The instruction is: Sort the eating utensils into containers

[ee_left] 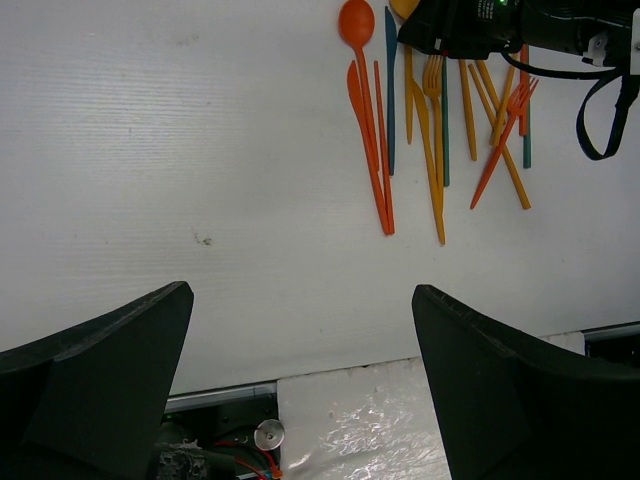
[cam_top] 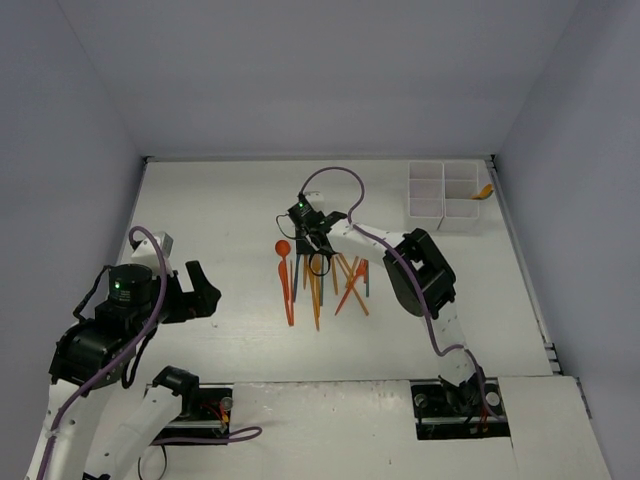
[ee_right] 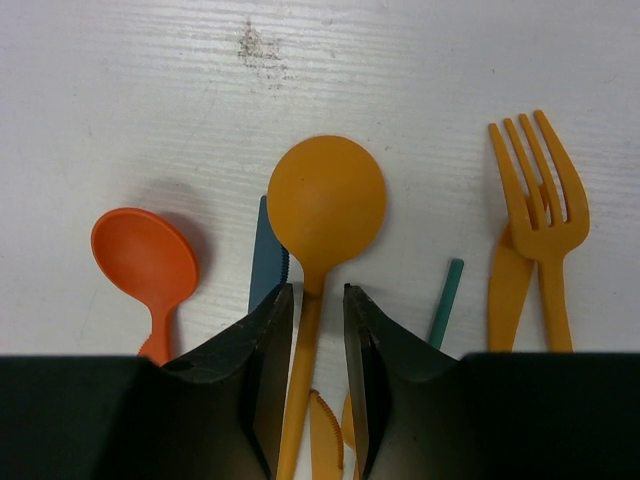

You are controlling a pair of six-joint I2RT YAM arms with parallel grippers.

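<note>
At left, the left claw (ee_left: 302,295) hangs spread wide over the table (cam_top: 230,200), well apart from the work. At centre the utensils (cam_top: 325,280) lie heaped. There the right claw (ee_right: 318,292) stands narrowed astride the neck of a yellow-orange spoon (ee_right: 325,205), slim gaps either side, not yet pinching. We judge it should settle low and square, clear of the blue knife (ee_right: 265,265), before any lift toward the white tray (cam_top: 443,200) at far right.

Orange, red and blue utensils (cam_top: 320,285) lie flat in a loose heap. The white tray (cam_top: 443,190) stands back right, one orange piece (cam_top: 484,191) poking out.
</note>
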